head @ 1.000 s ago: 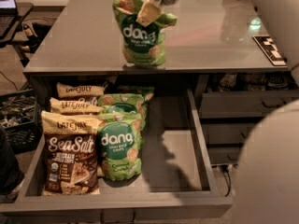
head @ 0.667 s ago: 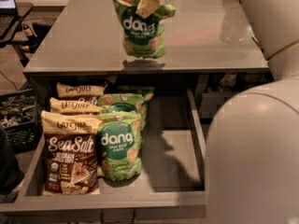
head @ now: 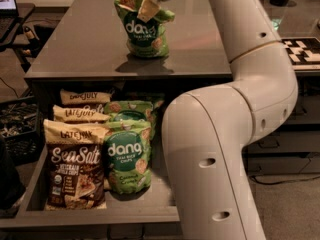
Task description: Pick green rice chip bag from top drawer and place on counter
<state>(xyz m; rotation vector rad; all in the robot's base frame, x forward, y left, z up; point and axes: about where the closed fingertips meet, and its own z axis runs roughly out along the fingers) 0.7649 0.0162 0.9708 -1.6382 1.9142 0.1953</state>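
1. Placement: the green rice chip bag is seen upright on the counter, in the upper middle of the frame.
2. Its crumpled top is pinched by the gripper, clenched at the top edge of the frame.
3. Below, the top drawer is pulled open; more green bags and brown bags are stacked inside.
4. The right half is filled by the white arm.

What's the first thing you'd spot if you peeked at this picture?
The huge white robot arm fills the right side, bending up over the counter. Its hand is at the top of a bright green rice chip bag standing upright on that counter. Below, the open top drawer holds more green bags and brown Late July Sea Salt bags.
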